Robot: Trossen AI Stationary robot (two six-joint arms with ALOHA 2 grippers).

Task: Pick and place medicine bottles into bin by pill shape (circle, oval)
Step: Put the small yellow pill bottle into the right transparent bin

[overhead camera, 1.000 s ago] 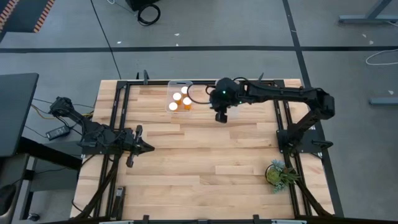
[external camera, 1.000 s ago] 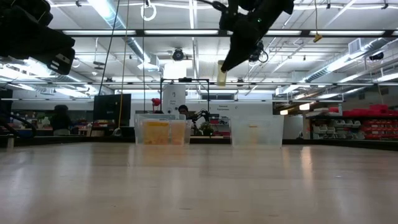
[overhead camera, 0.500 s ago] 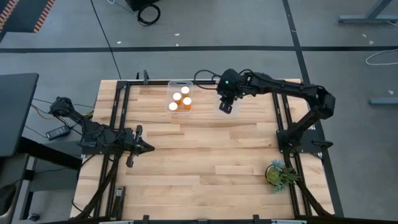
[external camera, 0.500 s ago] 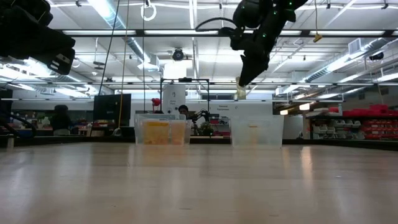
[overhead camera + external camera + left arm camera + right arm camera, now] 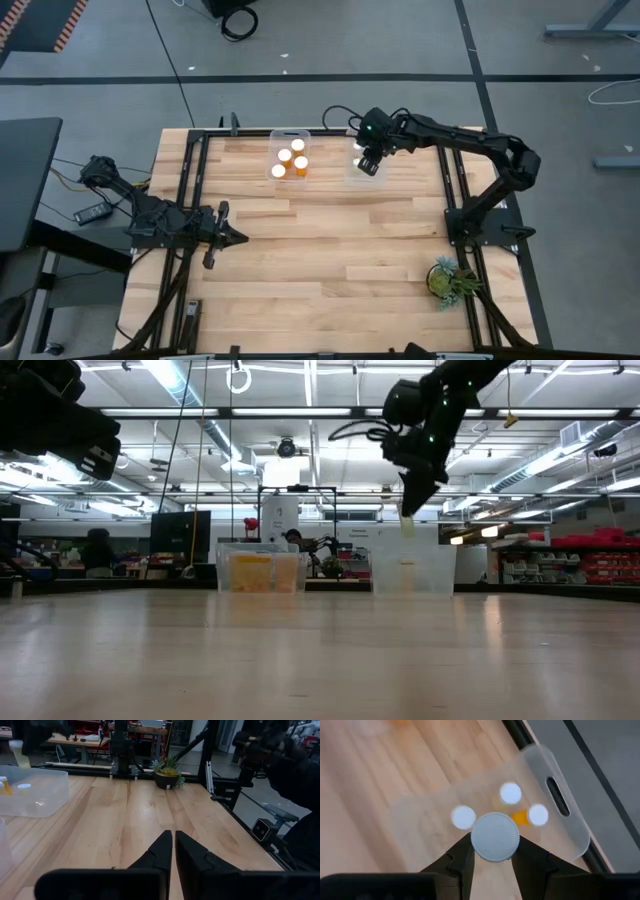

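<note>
Table (image 5: 320,250): bare wood fills the middle of the high view; its lower edge is cut off by the frame.
Left arm: waits at the left edge of the table; left gripper (image 5: 232,237) has its fingers pressed together, nothing between them.
Right arm: reaches from the right side to the upper middle of the table; right gripper (image 5: 491,851) is clamped on a white-capped medicine bottle (image 5: 495,837), hanging over the right bin (image 5: 366,172).
Left bin (image 5: 290,158): clear, at the upper middle of the high view, holding four white-capped orange bottles (image 5: 284,157).
Right bin: nearly hidden under the gripper from above; the right wrist view shows three white caps (image 5: 510,793) inside it.
Held bottle, low view: a pale shape (image 5: 407,524) below the gripper, above the right bin's wall; its body is hard to make out.
Plant (image 5: 446,279): small potted one at the lower right of the table.
</note>
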